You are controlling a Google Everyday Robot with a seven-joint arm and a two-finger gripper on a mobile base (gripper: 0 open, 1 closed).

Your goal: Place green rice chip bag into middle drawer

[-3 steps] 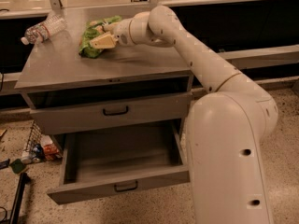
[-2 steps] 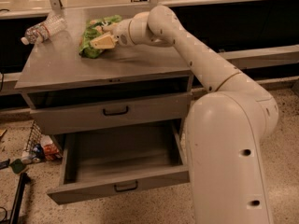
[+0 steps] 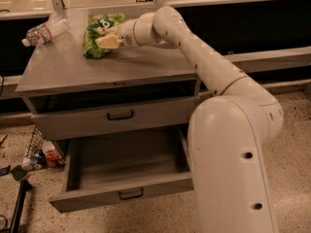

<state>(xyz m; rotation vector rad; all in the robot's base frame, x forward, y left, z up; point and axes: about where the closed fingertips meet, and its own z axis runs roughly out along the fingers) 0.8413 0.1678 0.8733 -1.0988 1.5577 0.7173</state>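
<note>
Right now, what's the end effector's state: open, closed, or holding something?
End effector: against the green rice chip bag on the cabinet top; open, closed or holding cannot be told.

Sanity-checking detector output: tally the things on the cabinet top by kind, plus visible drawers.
Snack bags: 1, the green rice chip bag, with the gripper at its right side
Plastic bottles: 1, the clear bottle, lying at the top's rear left
Drawers: 2, the upper drawer and the middle drawer, which is pulled out
Total: 4
</note>
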